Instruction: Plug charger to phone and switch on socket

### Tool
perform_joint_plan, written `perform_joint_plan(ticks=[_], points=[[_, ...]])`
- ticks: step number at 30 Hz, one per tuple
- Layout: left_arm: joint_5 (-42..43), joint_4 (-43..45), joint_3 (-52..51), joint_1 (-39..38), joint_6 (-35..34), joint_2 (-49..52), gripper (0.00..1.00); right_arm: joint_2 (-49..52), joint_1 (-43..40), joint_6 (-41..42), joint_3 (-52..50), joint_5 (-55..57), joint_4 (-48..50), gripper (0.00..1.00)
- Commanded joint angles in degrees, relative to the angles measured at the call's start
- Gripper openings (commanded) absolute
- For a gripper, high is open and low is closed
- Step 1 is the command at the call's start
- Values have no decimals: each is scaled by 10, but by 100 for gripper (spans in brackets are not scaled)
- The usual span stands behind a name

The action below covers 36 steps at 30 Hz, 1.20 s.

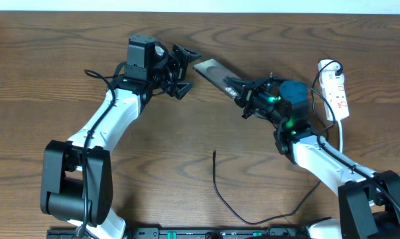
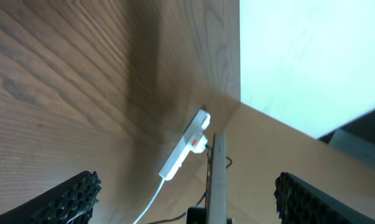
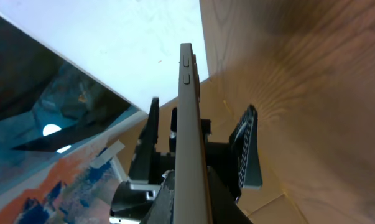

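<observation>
Wood-grain tabletop (image 1: 206, 133) runs right across, with a pale wall along the far edge. Both arms reach in from the near side.

The right gripper (image 1: 241, 91) is clamped on one end of the phone (image 1: 209, 68). From above, the phone slants up and left, its free end pointing at the left gripper (image 1: 186, 72). In the right wrist view the phone (image 3: 188, 124) is seen edge-on, running straight up the middle of the picture, with small side buttons near its far end. It is clear of the table.

The left gripper has its jaws wide apart and holds nothing. It sits just beside the phone's free end, facing it. From the left wrist, the ridged fingers (image 2: 72, 198) sit at the bottom corners, and the phone (image 2: 219, 174) shows as a thin upright sliver between them, farther off.

The charger (image 1: 217, 187) lies loose on the table between the two arms, well apart from the phone. Its tip (image 1: 213, 153) points toward the far side; the cable curves down toward the near edge and off to the right.

The socket (image 1: 337, 89) lies near the far right of the table, beyond the right arm, its white cord trailing toward the near side. It also shows in the left wrist view (image 2: 186, 147), behind the phone.
</observation>
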Motion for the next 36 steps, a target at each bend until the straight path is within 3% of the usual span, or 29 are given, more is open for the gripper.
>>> perform_joint_plan(ticks=[1, 12, 20, 21, 23, 29, 33, 34, 36], points=[[-24, 5, 7, 0, -26, -14, 91, -2, 17, 23, 5, 17, 19, 2], [-28, 35, 7, -42, -33, -14, 91, -2, 64, 62, 5, 102, 25, 2], [-35, 35, 7, -55, -33, -14, 91, -2, 67, 62, 5, 103, 34, 2], [-38, 35, 7, -56, -33, -14, 83, -2, 68, 62, 5, 103, 37, 1], [-40, 35, 7, -57, -33, -14, 77, -2, 69, 62, 5, 103, 37, 2], [-41, 35, 7, -62, -33, -14, 74, -2, 75, 62, 5, 103, 36, 2], [-41, 35, 7, -63, -33, -14, 63, -2, 75, 62, 5, 103, 36, 2], [-41, 35, 7, -63, -33, -14, 58, -2, 75, 62, 5, 103, 36, 2], [-41, 35, 7, -63, -33, -14, 40, -2, 76, 61, 5, 103, 36, 1]])
